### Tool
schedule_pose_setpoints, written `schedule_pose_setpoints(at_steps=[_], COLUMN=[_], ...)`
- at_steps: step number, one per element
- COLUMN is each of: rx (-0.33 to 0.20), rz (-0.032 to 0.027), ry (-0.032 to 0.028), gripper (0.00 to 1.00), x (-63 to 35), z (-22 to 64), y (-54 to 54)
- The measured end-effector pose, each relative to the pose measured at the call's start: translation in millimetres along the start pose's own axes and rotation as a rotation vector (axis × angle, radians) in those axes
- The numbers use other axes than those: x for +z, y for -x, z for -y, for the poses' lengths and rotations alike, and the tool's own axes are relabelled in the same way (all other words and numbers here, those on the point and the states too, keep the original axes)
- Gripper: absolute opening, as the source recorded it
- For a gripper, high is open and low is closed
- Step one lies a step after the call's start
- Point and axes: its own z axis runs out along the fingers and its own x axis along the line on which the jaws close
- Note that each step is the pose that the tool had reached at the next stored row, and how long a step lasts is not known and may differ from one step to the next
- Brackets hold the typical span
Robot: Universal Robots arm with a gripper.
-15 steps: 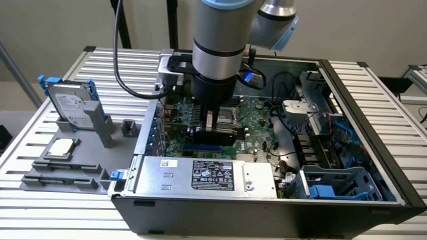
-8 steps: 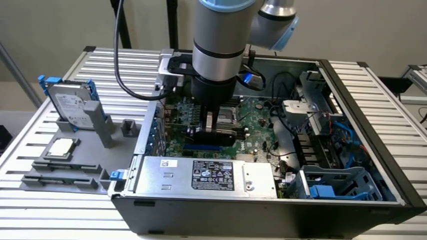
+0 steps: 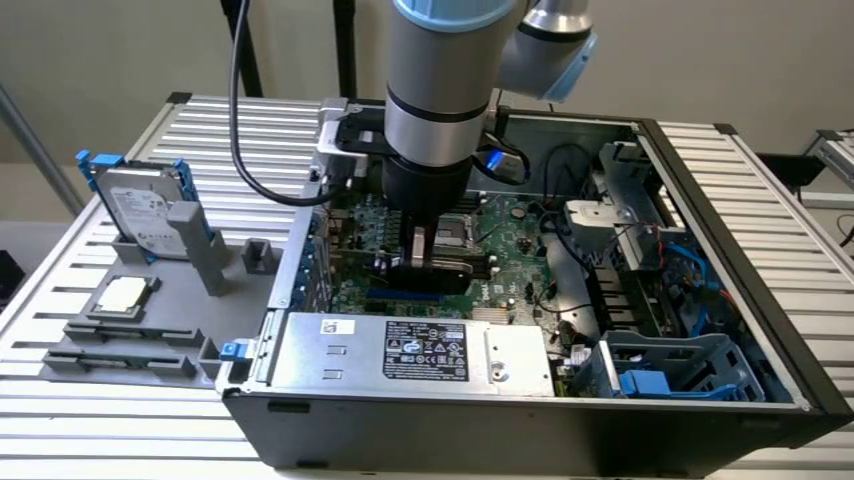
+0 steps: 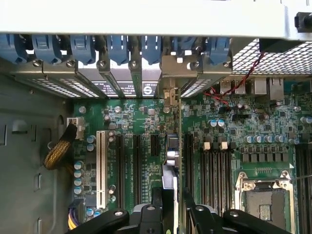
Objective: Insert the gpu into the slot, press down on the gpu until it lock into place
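Pinches the gpu (image 3: 467,272) between the jaws of the gripper (image 3: 424,262), closed against the card's flat faces. A thin, matt black rectangular card, upright on its long edge, inside the open dark-metal case (image 3: 534,440), low over the green motherboard (image 3: 514,240). Just beneath its lower edge, the slot (image 3: 404,297), a narrow bright-blue plastic strip; seated or not, cannot tell. In the wrist view, black fingers (image 4: 157,209) either side of the card's thin edge, among parallel black strips (image 4: 136,165) and one long white connector (image 4: 101,168), with a square silver CPU socket (image 4: 265,200) nearby. Elsewhere in the case: a boxy brushed-silver power supply (image 3: 414,350) with a printed label, and a blue plastic drive cage (image 3: 667,365). Outside it, on the ribbed aluminium tabletop (image 3: 747,200), a grey hard drive (image 3: 144,210) with blue rails, standing in a grey holder (image 3: 200,250).
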Motion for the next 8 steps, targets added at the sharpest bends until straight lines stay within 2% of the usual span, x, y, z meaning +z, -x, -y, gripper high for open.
schedule_pose_setpoints(at_steps=[8], rx=[-0.014], rz=[-0.0005], ry=[0.0010], gripper=[0.26], x=[0.2], z=[0.0], y=[0.9])
